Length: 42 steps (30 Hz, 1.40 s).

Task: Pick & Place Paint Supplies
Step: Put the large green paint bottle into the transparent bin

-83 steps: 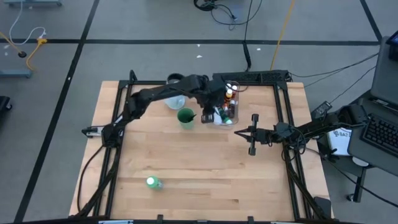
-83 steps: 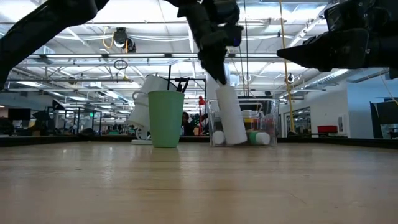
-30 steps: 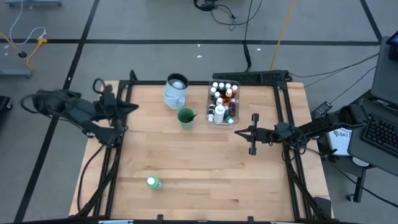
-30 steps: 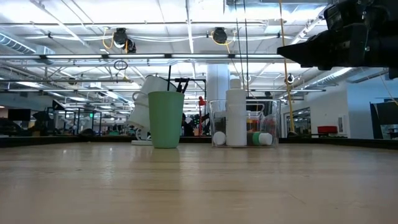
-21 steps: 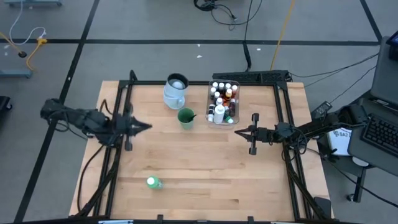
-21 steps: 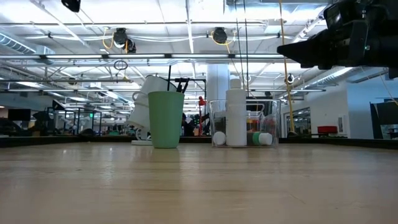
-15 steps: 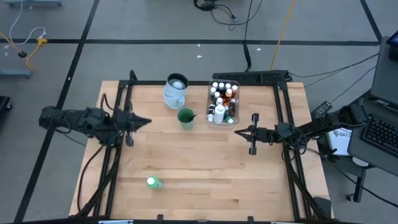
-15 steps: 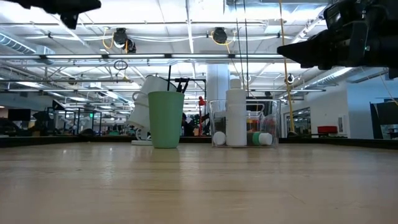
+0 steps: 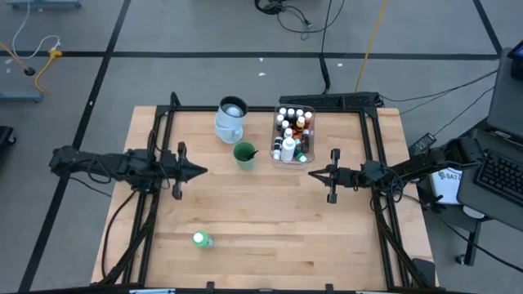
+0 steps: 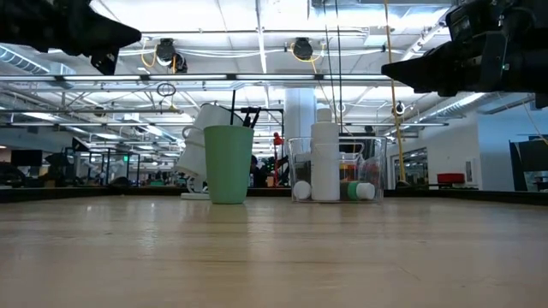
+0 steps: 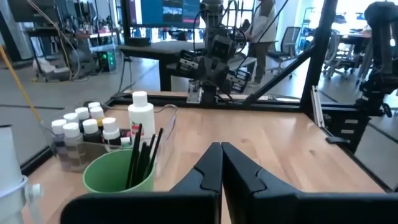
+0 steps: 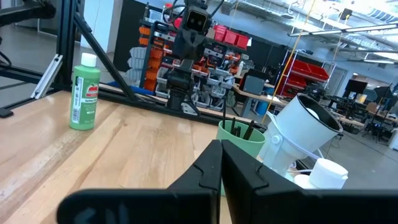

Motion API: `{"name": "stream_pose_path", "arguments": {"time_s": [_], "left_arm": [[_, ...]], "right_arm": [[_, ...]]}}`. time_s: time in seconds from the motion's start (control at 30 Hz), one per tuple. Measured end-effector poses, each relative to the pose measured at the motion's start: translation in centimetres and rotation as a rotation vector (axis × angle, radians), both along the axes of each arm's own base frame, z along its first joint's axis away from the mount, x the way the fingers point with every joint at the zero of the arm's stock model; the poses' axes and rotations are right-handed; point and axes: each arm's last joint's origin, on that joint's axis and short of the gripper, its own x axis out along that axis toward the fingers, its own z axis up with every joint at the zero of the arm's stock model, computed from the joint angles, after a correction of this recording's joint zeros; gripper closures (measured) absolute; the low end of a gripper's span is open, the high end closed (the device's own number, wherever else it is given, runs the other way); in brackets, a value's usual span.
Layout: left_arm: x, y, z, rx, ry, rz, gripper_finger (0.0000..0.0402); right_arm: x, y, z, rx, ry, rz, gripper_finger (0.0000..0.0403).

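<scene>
High view: we see green bottle (image 9: 200, 240) alone on worktop (image 9: 270, 220); light, slippery, grip mid-body. Left claw (image 9: 196, 171), right claw (image 9: 314, 173) both closed, empty.

Counted contents of the scene, high view. One wooden table (image 9: 270, 220). Two robot arms, one entering from the left edge and one from the right. One pale-blue jug (image 9: 231, 119) and one green cup (image 9: 243, 154), upper centre. One clear plastic tub (image 9: 306, 133), upper centre right, holding one tall white bottle (image 9: 288, 148) and roughly ten small capped paint bottles (image 9: 288, 118); the exact number cannot be told. One green bottle with a white cap (image 9: 201, 240), lower left. Several dark brushes (image 11: 142, 152) stand in the cup, three or four in the left wrist view.
</scene>
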Motion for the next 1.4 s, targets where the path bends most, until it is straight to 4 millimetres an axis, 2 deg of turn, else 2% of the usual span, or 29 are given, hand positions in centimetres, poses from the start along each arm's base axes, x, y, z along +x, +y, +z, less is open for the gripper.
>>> {"name": "stream_pose_path", "arguments": {"time_s": [0.23, 0.43, 0.67, 1.0, 1.23, 1.4], "left_arm": [[-0.23, 0.03, 1.02, -0.007, -0.041, 0.0, 0.0394], [-0.23, 0.03, 0.81, -0.018, -0.019, 0.001, 0.04], [-0.22, 0.03, 0.79, 0.018, -0.017, 0.0, 0.0386], [-0.23, 0.03, 0.27, -0.025, 0.036, 0.002, 0.04], [-0.23, 0.01, 0.22, 0.027, 0.042, -0.01, 0.0391], [-0.22, 0.01, 0.16, 0.028, 0.048, -0.009, 0.0399]], "right_arm": [[0.0, 0.0, 0.0, -0.004, 0.0, 0.0, 0.0401], [0.01, 0.0, -0.07, 0.002, 0.008, 0.0, 0.0401], [0.01, 0.0, -0.07, -0.004, 0.008, 0.0, 0.0401], [0.01, 0.0, -0.07, 0.017, 0.006, 0.002, 0.0401], [0.01, 0.0, -0.07, -0.002, 0.007, -0.001, 0.0401], [0.0, 0.0, -0.06, -0.004, 0.007, -0.001, 0.0401]]}}
